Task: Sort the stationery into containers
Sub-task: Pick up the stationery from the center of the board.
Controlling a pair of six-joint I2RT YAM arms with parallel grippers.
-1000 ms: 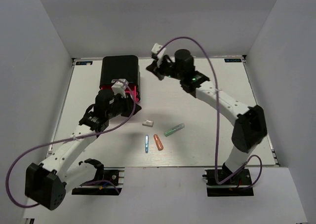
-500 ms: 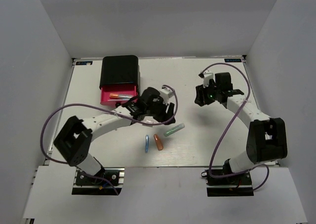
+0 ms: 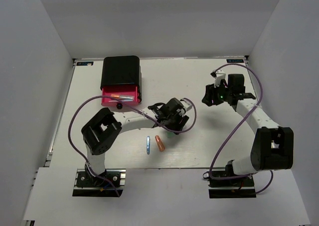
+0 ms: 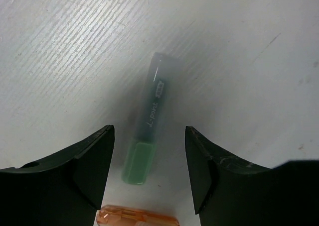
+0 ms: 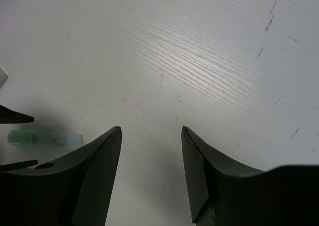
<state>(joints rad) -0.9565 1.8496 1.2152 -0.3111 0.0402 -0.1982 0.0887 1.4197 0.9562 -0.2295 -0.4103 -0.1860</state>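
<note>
Overhead, the black box [image 3: 121,70] shows as a smooth block with rounded corners. A pink drawer [image 3: 119,94] with a round black knob [image 3: 119,106] is pulled out of its near face, and an orange-tipped clear marker [image 3: 119,96] lies crosswise inside. Which level of the box that drawer belongs to cannot be told from above. That view hides what lies under the left hand [image 4: 149,129], which hangs off the box's near right corner. Both wrist cameras show it: the green-tipped clear marker [image 4: 147,136], a frosted barrel with a squared green cap, lies flat on the bench [image 3: 209,146]. It sits between the dark curved fingers [image 4: 89,161] with bare bench on each side, so the left hand stands wide and touches nothing. The bench surface is white with a fine diagonal grain and a few small scuffs. A translucent, stubby orange marker [image 3: 159,143] lies just nearer than the green one, its edge showing at the bottom of the left wrist view. The thin blue pen [image 3: 148,145] lies beside it on the box's side, and both are further toward the arm bases than the box. The left arm folds sharply at the elbow and reaches low, away from the box to its right. The right arm bends upward, with the right hand [image 5: 151,129] well to the right of the box and pointing back toward it. Its jaws are spread over bare bench with nothing between them, and its camera catches the green marker from the side.
</note>
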